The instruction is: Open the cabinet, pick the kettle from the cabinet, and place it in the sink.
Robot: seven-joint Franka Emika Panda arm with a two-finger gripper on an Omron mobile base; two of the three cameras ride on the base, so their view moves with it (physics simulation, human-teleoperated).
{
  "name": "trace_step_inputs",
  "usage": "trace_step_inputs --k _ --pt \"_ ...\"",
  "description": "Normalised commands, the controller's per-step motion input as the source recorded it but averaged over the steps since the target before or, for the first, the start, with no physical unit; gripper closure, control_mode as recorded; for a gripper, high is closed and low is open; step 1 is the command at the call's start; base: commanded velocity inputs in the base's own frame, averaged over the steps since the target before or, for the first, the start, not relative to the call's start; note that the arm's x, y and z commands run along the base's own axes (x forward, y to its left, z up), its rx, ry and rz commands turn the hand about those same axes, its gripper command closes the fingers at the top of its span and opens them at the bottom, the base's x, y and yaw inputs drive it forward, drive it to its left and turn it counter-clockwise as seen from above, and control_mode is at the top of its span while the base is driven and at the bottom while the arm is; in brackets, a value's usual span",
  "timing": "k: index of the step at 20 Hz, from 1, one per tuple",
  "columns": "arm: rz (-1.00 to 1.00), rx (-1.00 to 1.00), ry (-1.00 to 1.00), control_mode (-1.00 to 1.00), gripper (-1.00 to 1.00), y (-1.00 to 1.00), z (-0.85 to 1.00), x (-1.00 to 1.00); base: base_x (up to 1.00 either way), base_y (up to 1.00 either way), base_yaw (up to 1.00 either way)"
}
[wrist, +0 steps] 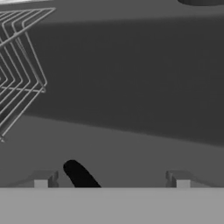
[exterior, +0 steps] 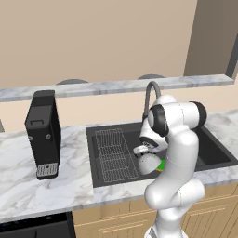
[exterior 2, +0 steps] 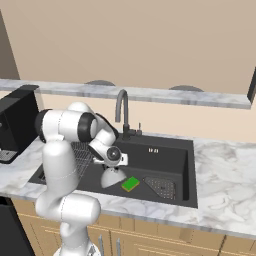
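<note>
The hand [wrist: 111,179] points down into the sink [exterior 2: 170,150]. In the hand view its two fingertips [wrist: 43,179] stand wide apart; a curved black shape, probably the kettle's handle, rises between them nearer the left tip.

The kettle [exterior 2: 113,176] sits on the sink floor directly below the hand, toward the front wall. In both base views it appears as a pale dome under the wrist [exterior: 148,162]. Whether the fingertips touch it cannot be determined.

Reference landmark: the sink, set into the marble tabletop [exterior: 28,181].
- Wire rack [exterior: 113,153]: inside the sink, in the portion nearest the coffee machine. In the hand view its bars occupy the upper left corner.
- Green sponge [exterior 2: 131,184]: on the sink floor, just beside the kettle.
- Drain mat [exterior 2: 161,186]: on the sink floor, beyond the sponge from the kettle.
- Gooseneck faucet [exterior 2: 121,107]: behind the sink at its rear rim.
- Black coffee machine [exterior: 43,132]: upright on the tabletop, beside the sink on the wire-rack side.
- Raised marble ledge [exterior: 116,86]: runs along behind the sink and faucet.
</note>
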Motion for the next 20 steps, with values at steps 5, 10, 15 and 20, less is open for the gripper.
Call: trace_step_inputs --k 5,10,15,20 --pt "0.0 0.0 0.0 -1.0 -1.0 0.0 -0.13 0.0 0.0 0.0 0.0" --pt "0.0 -0.05 0.0 -1.0 -1.0 -0.01 -0.05 0.0 0.0 0.0 0.0" --pt "0.0 -0.06 0.0 -1.0 -1.0 -0.09 -0.07 -0.15 0.0 0.0 0.0" --pt "0.0 -0.07 0.0 -1.0 -1.0 -0.09 -0.08 -0.19 0.0 0.0 0.0"
